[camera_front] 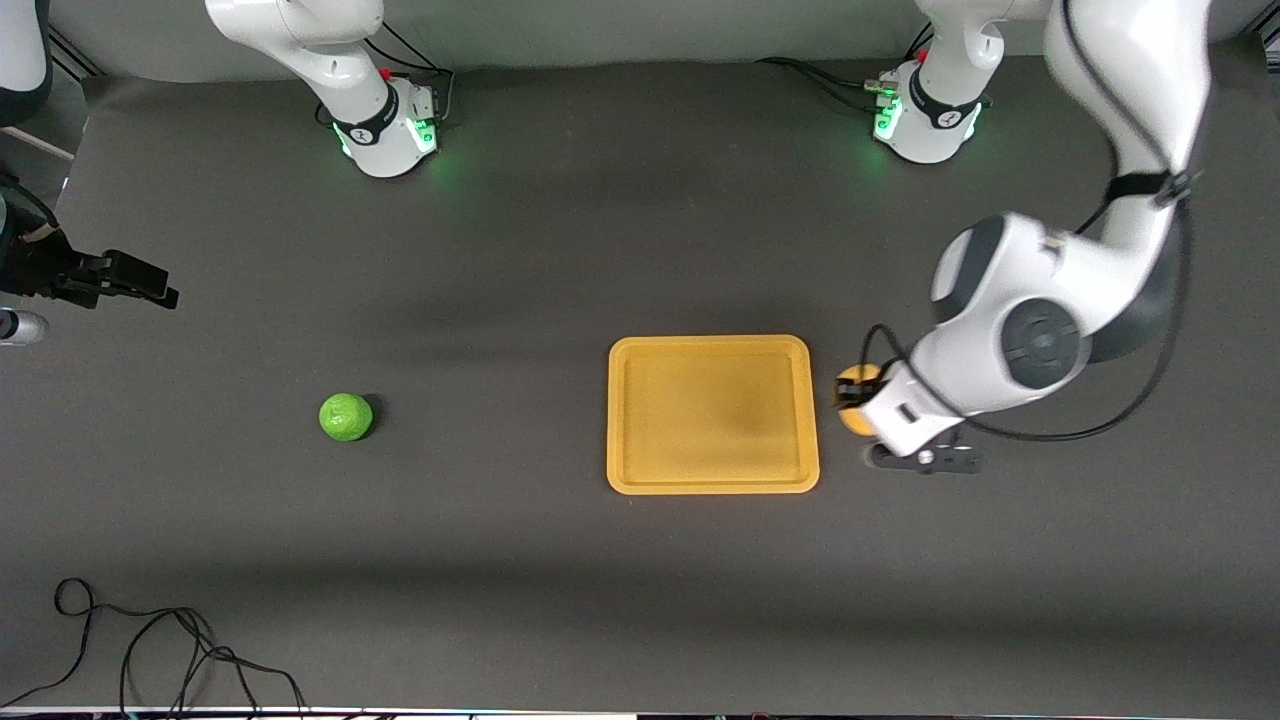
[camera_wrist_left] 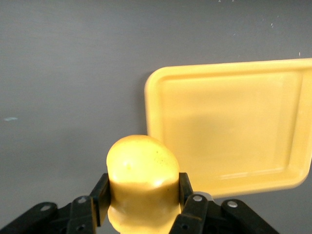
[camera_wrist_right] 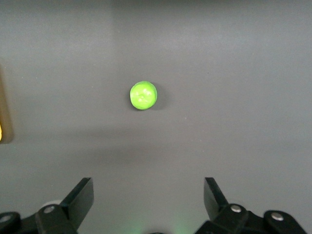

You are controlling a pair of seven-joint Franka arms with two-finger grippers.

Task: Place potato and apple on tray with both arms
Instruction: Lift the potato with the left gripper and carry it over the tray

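The potato point(camera_front: 860, 385) is gripped between the fingers of my left gripper point(camera_front: 856, 397), close beside the tray's short edge toward the left arm's end of the table. In the left wrist view the potato point(camera_wrist_left: 141, 163) fills the shut jaws of the gripper point(camera_wrist_left: 142, 190), with the yellow-orange tray point(camera_wrist_left: 152, 97) just past it. The tray point(camera_front: 712, 344) lies bare at mid-table. The green apple point(camera_front: 346, 416) sits on the mat toward the right arm's end. My right gripper point(camera_front: 160, 290) hangs open and empty over that end of the table. Its wrist view point(camera_wrist_right: 148, 187) shows the apple point(camera_wrist_right: 143, 95) well clear of the fingers.
A loose black cable point(camera_front: 150, 650) lies on the mat near the front camera at the right arm's end. A small silver part of the right arm shows at the edge of the front view. The tray's edge shows in the right wrist view point(camera_wrist_right: 4, 122).
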